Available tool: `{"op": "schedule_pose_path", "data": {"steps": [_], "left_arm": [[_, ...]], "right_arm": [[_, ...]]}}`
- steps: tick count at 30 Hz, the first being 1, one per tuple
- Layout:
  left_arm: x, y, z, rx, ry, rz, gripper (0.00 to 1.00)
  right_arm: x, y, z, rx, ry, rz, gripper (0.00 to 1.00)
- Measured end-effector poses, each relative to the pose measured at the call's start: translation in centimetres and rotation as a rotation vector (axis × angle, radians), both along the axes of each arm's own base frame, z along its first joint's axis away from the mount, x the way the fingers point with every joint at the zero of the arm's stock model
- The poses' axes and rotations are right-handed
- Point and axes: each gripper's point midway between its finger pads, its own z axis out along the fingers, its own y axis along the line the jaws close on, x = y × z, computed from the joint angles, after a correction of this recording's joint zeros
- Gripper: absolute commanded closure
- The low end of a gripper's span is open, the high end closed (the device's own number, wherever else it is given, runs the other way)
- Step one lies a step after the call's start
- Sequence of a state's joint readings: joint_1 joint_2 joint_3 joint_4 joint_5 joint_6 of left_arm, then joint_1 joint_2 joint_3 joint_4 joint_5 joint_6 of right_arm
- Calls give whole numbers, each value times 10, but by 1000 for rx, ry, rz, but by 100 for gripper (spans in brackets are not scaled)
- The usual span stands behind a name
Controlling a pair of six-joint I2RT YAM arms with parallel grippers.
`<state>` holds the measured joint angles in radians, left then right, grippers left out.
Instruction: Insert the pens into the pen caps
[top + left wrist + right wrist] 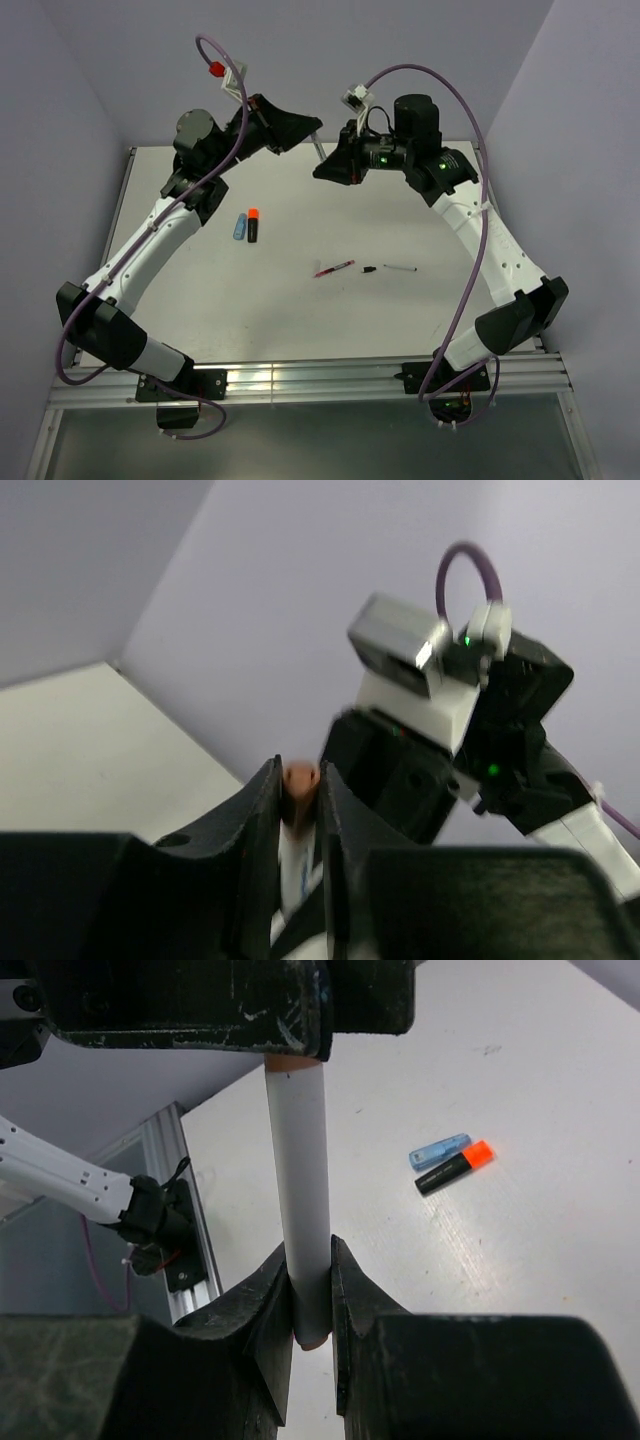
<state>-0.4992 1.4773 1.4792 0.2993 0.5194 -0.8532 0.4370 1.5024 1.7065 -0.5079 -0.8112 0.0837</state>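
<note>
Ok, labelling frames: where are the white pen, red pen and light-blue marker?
white pen [303, 1180], right wrist view, mid-barrel.
red pen [334, 268], top view, mid-barrel.
light-blue marker [240, 226], top view, mid-body.

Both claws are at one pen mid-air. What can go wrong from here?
1. Only the right claw clamps the white pen, with the left claw loose around its end; any off-axis pull may bend it or make it slip.
2. The pen hangs above the table; if the right claw loses its hold, the pen would likely tilt or drop and may roll away.
3. The two wrists sit close together, so a small move might knock them together.
</note>
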Motion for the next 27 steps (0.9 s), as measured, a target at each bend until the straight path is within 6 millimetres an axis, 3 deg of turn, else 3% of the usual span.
{"op": "schedule_pose_path", "data": {"steps": [2, 5, 13, 20, 27], "left_arm": [[-4, -1, -2, 18, 2, -27, 58], [-15, -8, -18, 64, 53, -102, 49], [-11, -7, -32, 123, 83, -87, 38], [4, -1, -47, 176, 115, 8, 34], [13, 5, -31, 171, 84, 84, 37]], "right_arm": [[5, 1, 4, 13, -31, -8, 100], [25, -6, 21, 47, -114, -69, 100], [39, -11, 32, 87, -151, -127, 100], [44, -12, 29, 95, -136, -171, 100], [44, -2, 19, 74, -131, -202, 100]]}}
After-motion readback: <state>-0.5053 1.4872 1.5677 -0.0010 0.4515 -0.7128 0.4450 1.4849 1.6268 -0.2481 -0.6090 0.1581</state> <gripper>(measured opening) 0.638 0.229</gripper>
